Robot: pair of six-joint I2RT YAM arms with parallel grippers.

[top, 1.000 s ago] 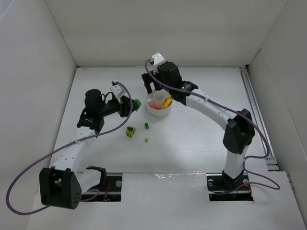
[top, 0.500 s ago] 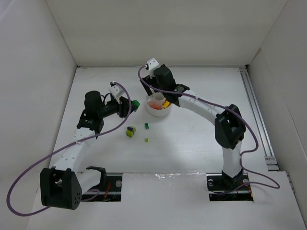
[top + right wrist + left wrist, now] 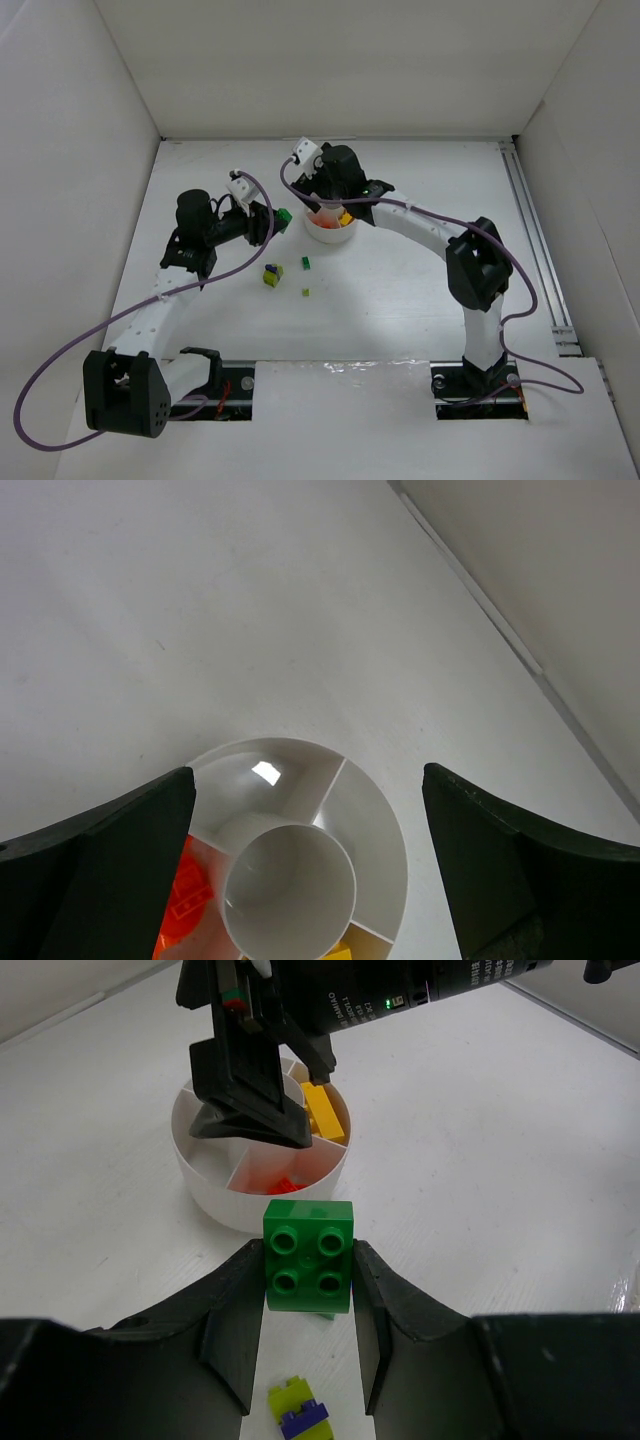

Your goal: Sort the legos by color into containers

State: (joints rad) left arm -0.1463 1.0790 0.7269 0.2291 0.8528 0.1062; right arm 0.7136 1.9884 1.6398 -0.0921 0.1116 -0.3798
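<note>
White walls box in a white table [image 3: 420,290], seen from above. I have the left gripper [image 3: 281,218] clamped on a green brick [image 3: 286,215], just beside the left rim of the round divided dish [image 3: 330,238]. The right gripper [image 3: 324,204] hangs directly over that dish, jaws spread wide and holding nothing. Nearer the arm bases lie a yellow-and-purple clump [image 3: 271,274], a small green bit [image 3: 305,264] and a tiny yellow-green bit [image 3: 305,292], with bare table around them and the walls well away.

Left wrist view: the green brick faces the camera studs first, pinched on two flat sides. I judge it light, rigid and smooth, likely to twist loose if held by a corner, so flat opposite faces are the place to grip. Beyond it, the dish holds an orange-red brick [image 3: 280,1182] in its near wedge and a yellow brick [image 3: 325,1115] in another. The right gripper fills the space above the dish, so I judge a drop there risks a collision.

Right wrist view: I look down between parted fingers [image 3: 100,880] onto the central well [image 3: 290,880]. Two far wedges look empty.
</note>
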